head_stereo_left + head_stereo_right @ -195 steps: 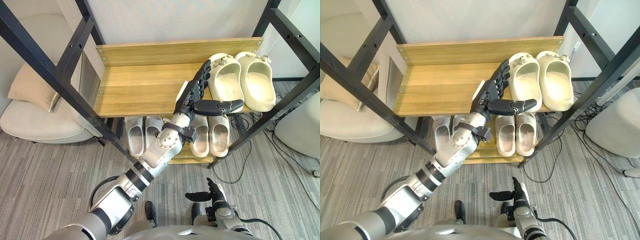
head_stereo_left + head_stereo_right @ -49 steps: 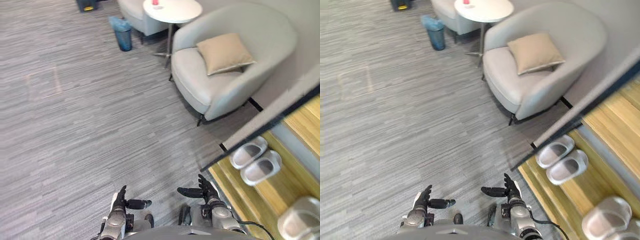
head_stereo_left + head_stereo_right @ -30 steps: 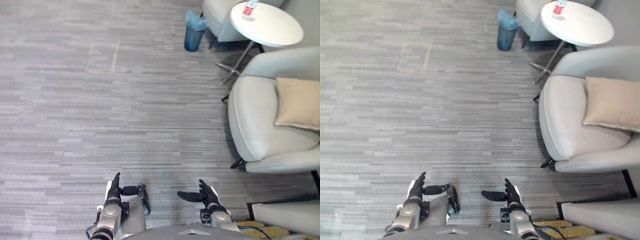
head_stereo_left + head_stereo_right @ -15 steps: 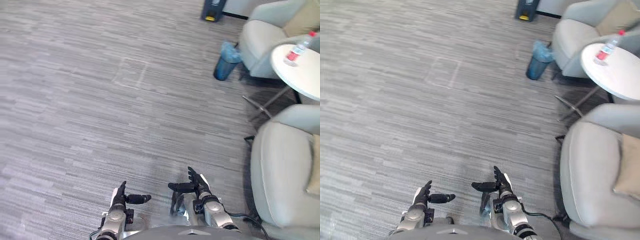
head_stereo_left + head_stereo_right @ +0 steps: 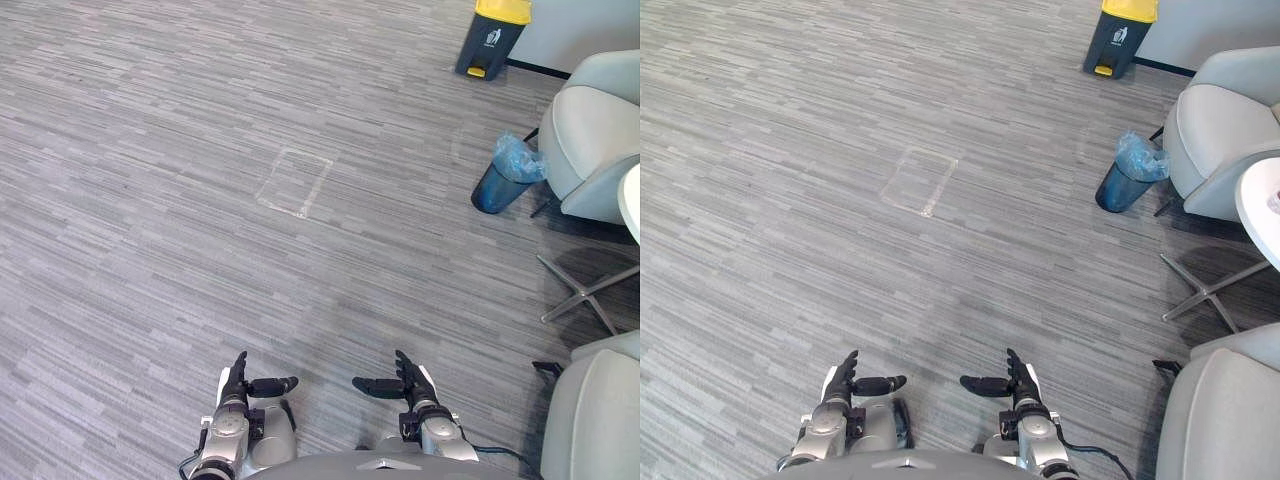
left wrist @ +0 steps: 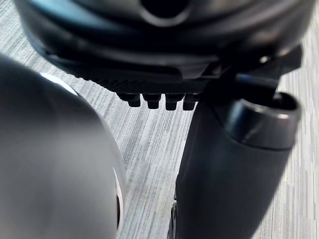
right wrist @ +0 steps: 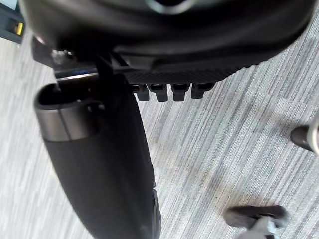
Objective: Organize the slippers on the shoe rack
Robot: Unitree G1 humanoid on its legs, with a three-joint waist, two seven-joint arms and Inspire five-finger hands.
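Hovering right hand point(image 5: 412, 384), armchair point(image 5: 600, 140) edge-cropped

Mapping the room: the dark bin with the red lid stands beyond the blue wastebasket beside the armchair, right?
No: its lid is yellow, as the left eye view shows. The dark bin stands beyond the blue wastebasket beside the armchair.

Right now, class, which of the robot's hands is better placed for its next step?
Neither clearly: left hand and right hand hang level above the floor, both open, holding nothing. The right sits nearer the blue bin and chair, a slight edge at most.
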